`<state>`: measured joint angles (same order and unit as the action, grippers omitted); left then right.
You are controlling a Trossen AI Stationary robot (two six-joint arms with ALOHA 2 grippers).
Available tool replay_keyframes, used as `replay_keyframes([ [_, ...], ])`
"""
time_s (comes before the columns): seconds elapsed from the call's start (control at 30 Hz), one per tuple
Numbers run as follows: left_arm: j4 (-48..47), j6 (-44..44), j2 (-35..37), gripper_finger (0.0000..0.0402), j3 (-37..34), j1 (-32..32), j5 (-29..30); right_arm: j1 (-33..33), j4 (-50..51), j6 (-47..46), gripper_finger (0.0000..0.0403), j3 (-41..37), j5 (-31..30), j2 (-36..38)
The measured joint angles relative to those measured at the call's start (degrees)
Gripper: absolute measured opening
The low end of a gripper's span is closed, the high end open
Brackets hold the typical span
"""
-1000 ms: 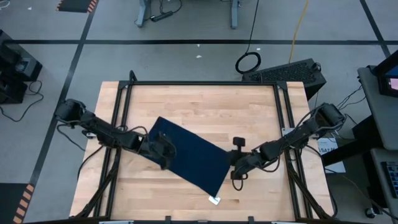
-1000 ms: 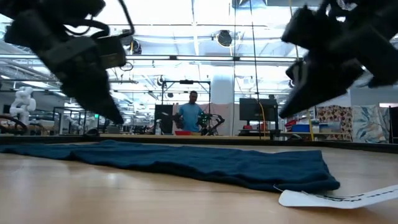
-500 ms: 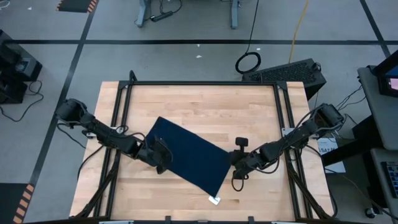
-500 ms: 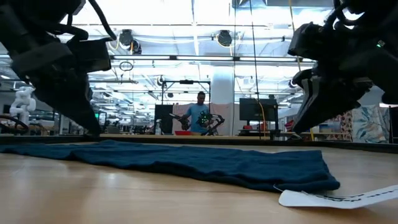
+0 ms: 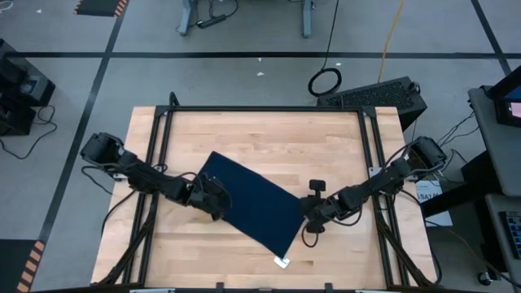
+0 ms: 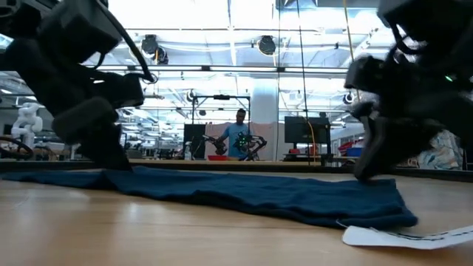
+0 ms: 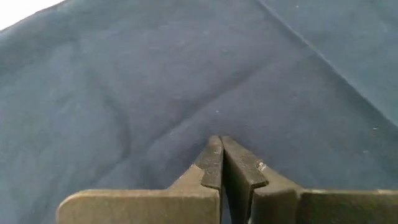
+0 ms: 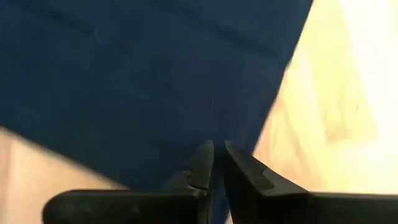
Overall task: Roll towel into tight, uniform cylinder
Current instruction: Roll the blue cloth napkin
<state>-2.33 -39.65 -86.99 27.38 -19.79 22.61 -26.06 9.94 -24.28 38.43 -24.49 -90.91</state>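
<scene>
The dark navy towel (image 5: 254,203) lies spread flat and slantwise on the wooden table, its white tag (image 5: 281,262) at the near corner. My left gripper (image 5: 218,203) is shut and down on the towel's left edge; in its wrist view the closed tips (image 7: 217,142) meet the cloth (image 7: 155,81). My right gripper (image 5: 306,210) is down at the towel's right edge (image 8: 273,118), its fingers a narrow gap apart (image 8: 217,148). In the low view both grippers (image 6: 118,164) (image 6: 363,176) reach the towel (image 6: 244,196). My left gripper sets its shut fingertips on the top of the towel just inside its left edge (image 7: 217,127), slanting down from the table's left. The cloth lies flat under them. My right gripper comes slanting down from the table's right onto the towel's right edge (image 8: 249,140). Its tips stand slightly apart at the cloth, and I cannot tell whether any cloth lies between them.
Black frame rails (image 5: 163,146) run along the table's left and right sides. Bare wood (image 5: 269,134) lies beyond the towel toward the far edge. A person (image 6: 238,137) stands in the room far behind the table.
Both grippers have come down onto the towel and tipped more steeply, the left at its left edge, the right at its right edge. The towel's near right corner with the tag has slid a little toward the table's right.
</scene>
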Motion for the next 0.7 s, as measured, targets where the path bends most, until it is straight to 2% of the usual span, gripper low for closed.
replay_keyframes([
  [0.3,2.32,8.45,-1.19,0.0008,-0.24,4.79,6.67,-4.10,-3.90,-11.52,0.0045,-2.09,6.58,-1.68],
  [0.5,13.27,21.06,-1.39,0.0008,-0.48,11.01,8.43,-9.17,-10.48,-16.11,0.0045,-2.38,8.76,-1.95],
  [0.57,18.33,26.20,-1.32,0.0008,-0.46,13.08,8.57,-10.27,-11.58,-17.60,0.0045,-2.40,7.48,-2.01],
  [0.7,25.20,35.38,-0.71,0.0008,0.39,15.34,6.55,-11.68,-11.33,-18.18,0.0045,-2.40,0.66,-1.52],
])
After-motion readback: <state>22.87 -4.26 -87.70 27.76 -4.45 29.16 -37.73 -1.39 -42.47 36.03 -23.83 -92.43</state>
